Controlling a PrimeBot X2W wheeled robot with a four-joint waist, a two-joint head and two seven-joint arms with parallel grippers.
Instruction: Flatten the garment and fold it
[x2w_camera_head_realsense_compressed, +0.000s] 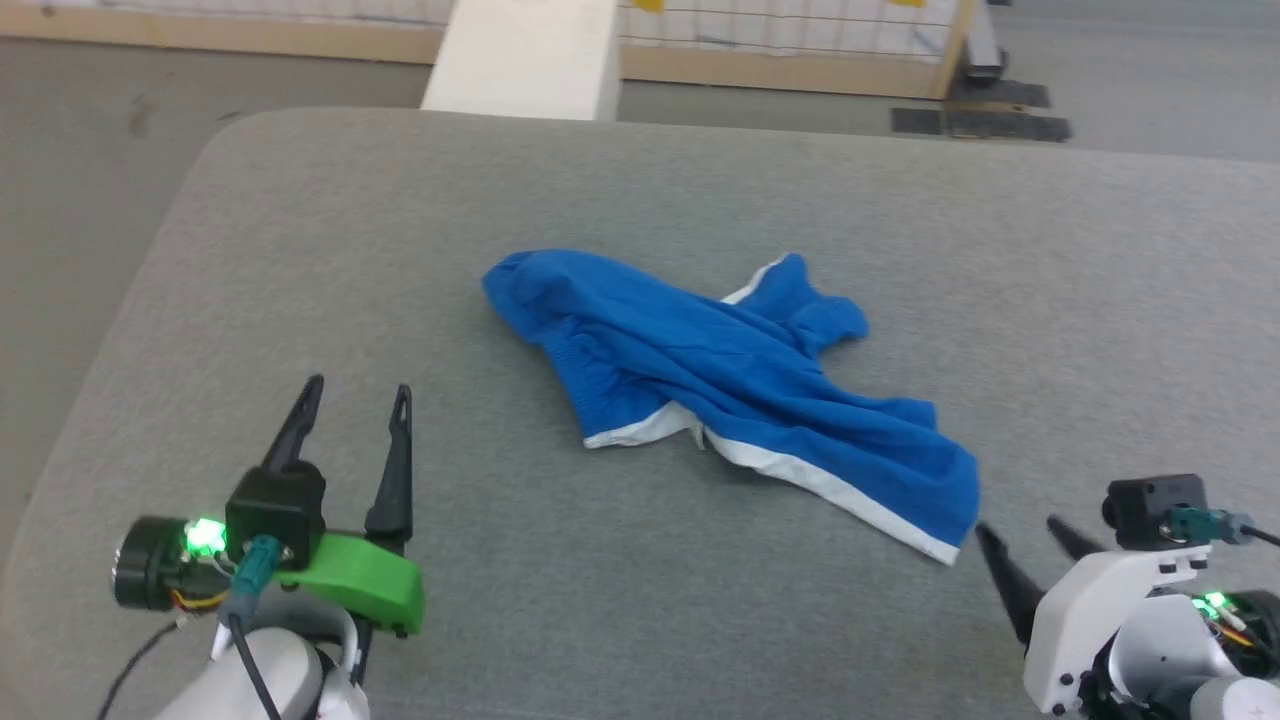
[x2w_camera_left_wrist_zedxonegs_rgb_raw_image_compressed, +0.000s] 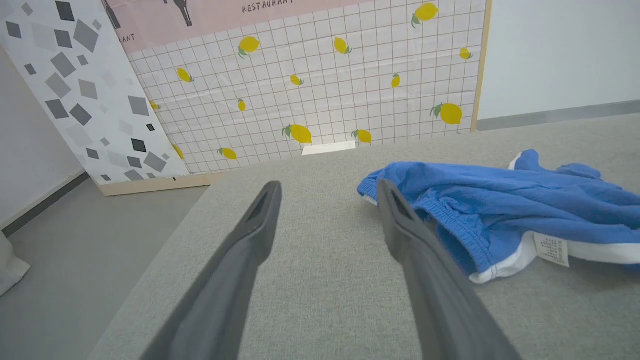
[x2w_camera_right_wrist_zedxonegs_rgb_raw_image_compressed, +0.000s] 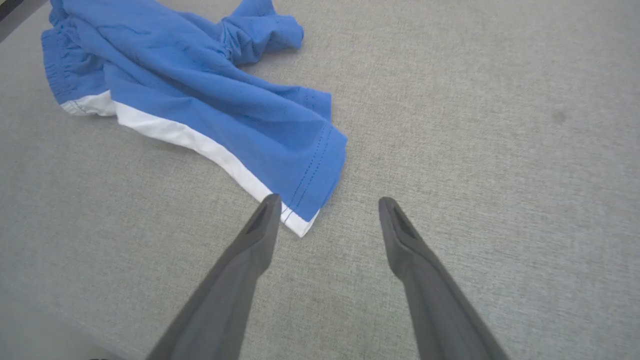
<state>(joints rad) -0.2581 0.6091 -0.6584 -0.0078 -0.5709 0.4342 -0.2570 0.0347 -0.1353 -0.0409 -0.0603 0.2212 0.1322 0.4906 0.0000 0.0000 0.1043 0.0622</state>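
– Grey woven fabric covers the counter, with a rounded corner at the far left. Got it?
– Got it. Garment?
– Bright blue, crumpled in a heap mid-counter. There's a white hem along the near edge and a small white tag at that hem (print too small to read).
– Pincers?
– Left pincer is spread wide with nothing in it, above bare counter left of the garment and apart from it. Right pincer is also wide and holds nothing. One finger's tip is just beside the garment's near white-hemmed corner (contact: cannot tell).
– Room, quick.
– Grey floor around the counter. Beyond the far edge is a white block, and black mats lie on the floor at far right.
– Walls?
– From the left wrist view: a grid panel printed with lemons in a pale wood frame. Above it is a pink poster reading "RESTAURANT". A leaning white panel with grey squares is at its left and a plain white wall at its right.
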